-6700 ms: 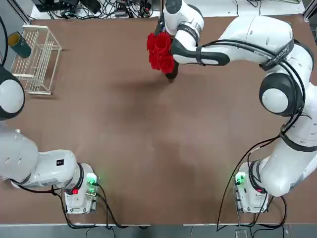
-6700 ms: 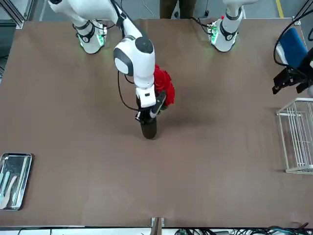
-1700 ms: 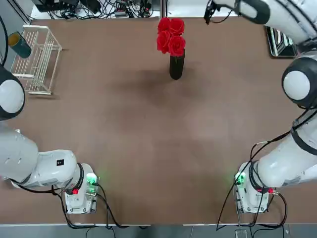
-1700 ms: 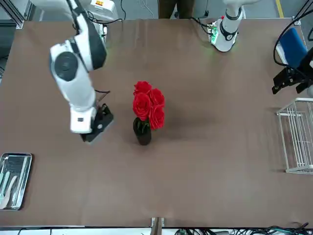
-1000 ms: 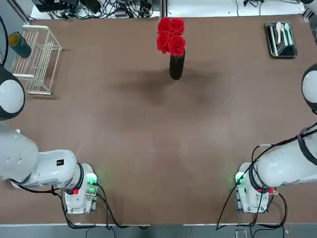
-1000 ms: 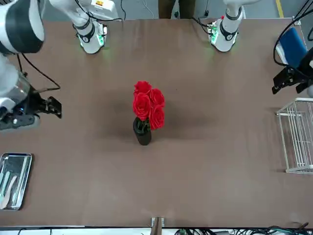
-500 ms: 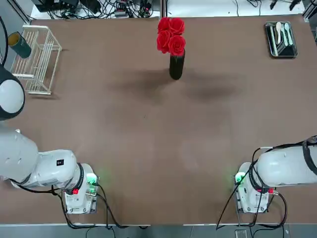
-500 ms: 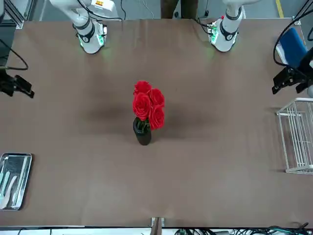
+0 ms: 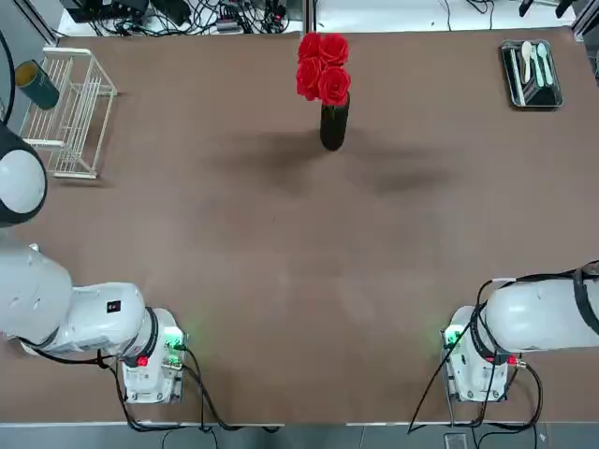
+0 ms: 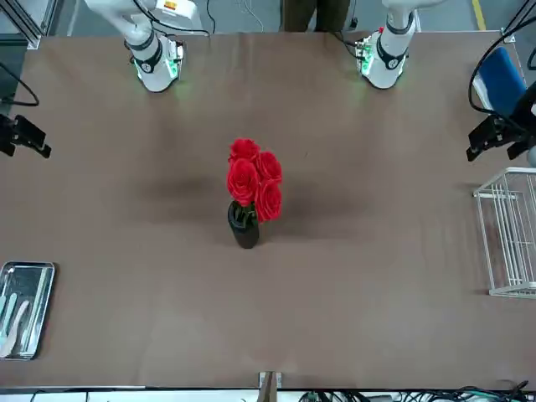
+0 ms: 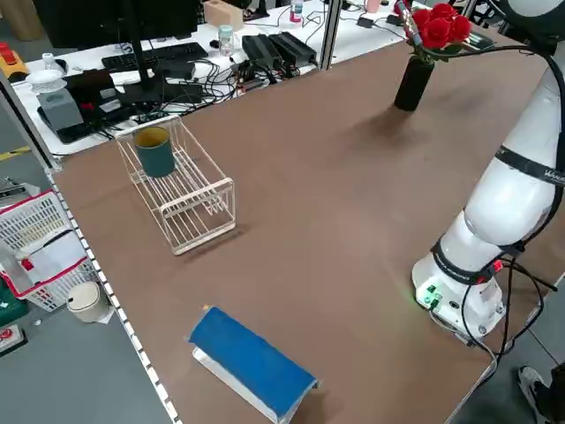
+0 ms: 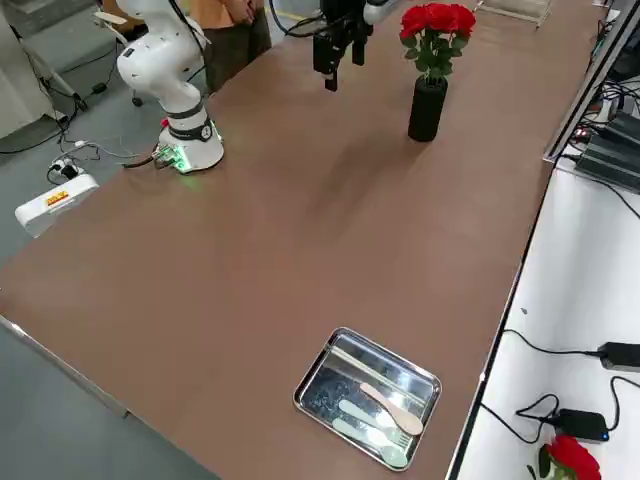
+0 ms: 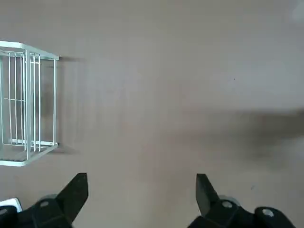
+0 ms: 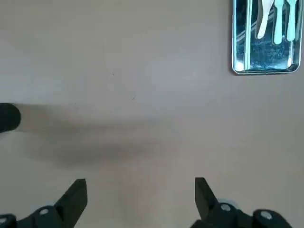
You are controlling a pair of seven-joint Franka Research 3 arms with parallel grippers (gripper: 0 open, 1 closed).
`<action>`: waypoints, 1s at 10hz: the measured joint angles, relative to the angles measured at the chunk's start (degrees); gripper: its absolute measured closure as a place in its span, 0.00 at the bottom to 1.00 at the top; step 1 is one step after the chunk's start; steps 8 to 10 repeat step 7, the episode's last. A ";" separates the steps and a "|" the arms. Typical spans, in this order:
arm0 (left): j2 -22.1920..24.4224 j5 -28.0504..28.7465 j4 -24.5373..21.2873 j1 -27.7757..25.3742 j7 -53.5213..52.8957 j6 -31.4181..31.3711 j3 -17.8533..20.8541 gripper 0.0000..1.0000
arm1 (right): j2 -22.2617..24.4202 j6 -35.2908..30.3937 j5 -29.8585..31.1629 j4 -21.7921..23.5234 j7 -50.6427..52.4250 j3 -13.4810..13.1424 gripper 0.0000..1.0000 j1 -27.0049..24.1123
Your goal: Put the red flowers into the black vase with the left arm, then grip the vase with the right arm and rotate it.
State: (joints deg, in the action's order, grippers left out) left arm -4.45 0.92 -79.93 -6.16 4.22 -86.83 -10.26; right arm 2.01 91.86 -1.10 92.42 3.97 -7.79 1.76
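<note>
The red flowers (image 9: 321, 64) stand upright in the black vase (image 9: 333, 127) near the table's far edge, also seen in the front view as flowers (image 10: 254, 179) in the vase (image 10: 244, 229). Nothing touches them. My right gripper (image 10: 29, 138) hangs open and empty far out at my right edge of the table; its wrist view shows its spread fingers (image 14: 76, 195) over bare tabletop, with the vase's edge (image 14: 7, 117) off to one side. My left gripper (image 10: 494, 141) hovers open and empty at my left side, by the wire rack (image 13: 27, 104).
A white wire rack (image 9: 70, 112) sits at the far left with a dark teal cup (image 11: 156, 152) in it. A metal tray (image 9: 532, 73) with spoons lies at the far right. A blue block (image 11: 252, 362) rests near the table's left edge.
The right arm has swung away from the vase, out to the table's right edge. The flowers and the vase have moved; the left arm has not.
</note>
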 joint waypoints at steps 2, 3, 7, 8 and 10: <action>0.00 0.00 0.00 0.00 0.00 0.00 0.00 0.00 | 0.00 0.45 0.00 0.06 0.99 1.64 0.00 -0.01; 0.00 0.00 -0.01 0.01 0.00 0.00 0.00 0.00 | 0.00 0.51 0.00 0.06 0.99 2.47 0.00 0.00; 0.00 0.00 -0.01 0.01 0.00 0.00 0.00 0.00 | 0.00 0.52 0.01 0.06 1.15 2.71 0.00 -0.16; 0.00 0.00 -0.01 0.01 0.00 0.00 0.00 0.00 | 0.00 0.52 0.01 0.06 1.15 2.71 0.00 -0.16; 0.00 0.00 -0.01 0.01 0.00 0.00 0.00 0.00 | 0.00 0.52 0.01 0.06 1.15 2.71 0.00 -0.16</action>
